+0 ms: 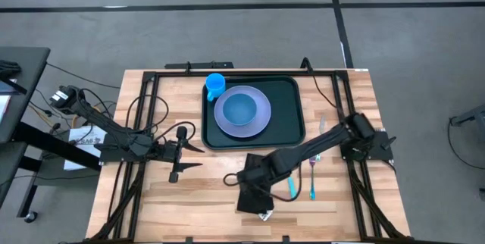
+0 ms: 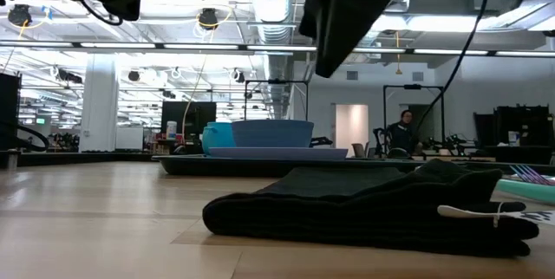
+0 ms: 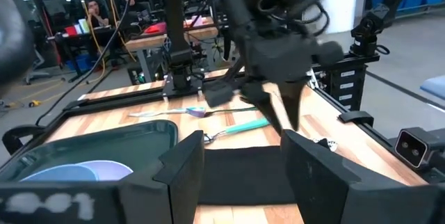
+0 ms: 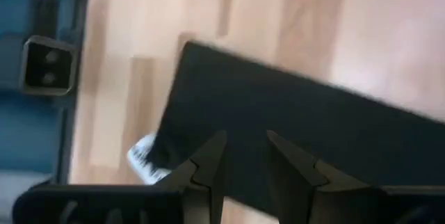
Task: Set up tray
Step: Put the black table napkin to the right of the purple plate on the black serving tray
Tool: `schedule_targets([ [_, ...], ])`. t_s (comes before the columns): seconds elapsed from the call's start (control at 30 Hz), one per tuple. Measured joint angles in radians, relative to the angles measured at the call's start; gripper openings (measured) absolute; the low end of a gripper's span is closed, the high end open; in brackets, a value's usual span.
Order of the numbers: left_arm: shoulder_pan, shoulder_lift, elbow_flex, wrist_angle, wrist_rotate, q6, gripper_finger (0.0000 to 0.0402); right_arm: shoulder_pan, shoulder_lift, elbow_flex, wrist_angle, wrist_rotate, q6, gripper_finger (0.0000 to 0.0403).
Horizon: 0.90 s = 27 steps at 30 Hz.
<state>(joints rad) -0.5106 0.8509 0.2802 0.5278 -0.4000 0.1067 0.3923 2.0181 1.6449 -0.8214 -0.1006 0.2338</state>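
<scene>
High view: right gripper point(image 1: 244, 186), fingers narrowed and empty, hovers over the folded black napkin point(image 1: 254, 198), which lies just below the tray point(image 1: 292, 126); left gripper point(image 1: 191, 157) waits wide.

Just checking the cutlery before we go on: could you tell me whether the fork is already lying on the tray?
No, the fork lies on the bare wooden table, to the right of the tray.
</scene>
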Motion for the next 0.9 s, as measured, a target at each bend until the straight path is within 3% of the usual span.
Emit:
schedule_targets([
  [0.13,0.0,0.0,0.0,-0.002,0.0,-0.02,0.018,0.0,0.033,0.035,-0.022,-0.077,-0.025,0.0087],
  [0.43,0.0,0.0,0.0,0.008,-0.002,-0.013,0.018,0.01,0.033,0.034,-0.005,-0.076,0.109,0.0088],
  [0.9,0.0,0.0,0.0,0.008,0.003,-0.099,0.018,0.137,0.061,0.037,0.028,0.091,0.263,0.0088],
])
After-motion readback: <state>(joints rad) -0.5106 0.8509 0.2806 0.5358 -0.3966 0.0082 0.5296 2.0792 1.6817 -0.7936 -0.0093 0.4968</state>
